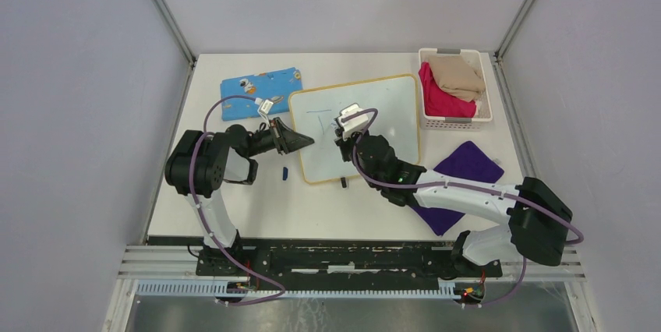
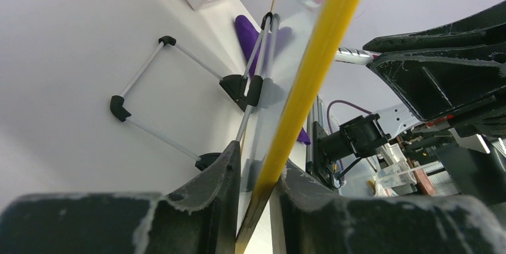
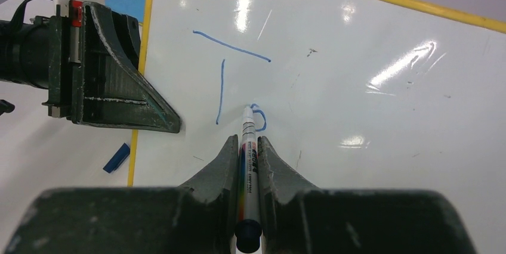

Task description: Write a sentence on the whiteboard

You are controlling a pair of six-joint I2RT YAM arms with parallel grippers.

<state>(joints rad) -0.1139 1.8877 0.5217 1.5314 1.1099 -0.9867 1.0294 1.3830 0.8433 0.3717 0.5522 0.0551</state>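
Pinching marker [image 3: 247, 121], right gripper [image 3: 246, 141] overhangs whiteboard [image 3: 370, 105]; left gripper [image 2: 258, 166] clamps it.

Light: bright, even and overhead; no view is dim.
Glare: white streaks and patches on the glossy whiteboard [image 3: 358, 87] in the right wrist view, strongest towards its top and right.
Shadows: soft, pale and close under the arms on the counter [image 1: 327, 207].
Focus: top view sharp; print on the marker [image 3: 248, 146] is only partly legible; the left gripper [image 2: 258, 167] jaws look soft up close.
Distortion: wide-angle stretch in both wrist views.
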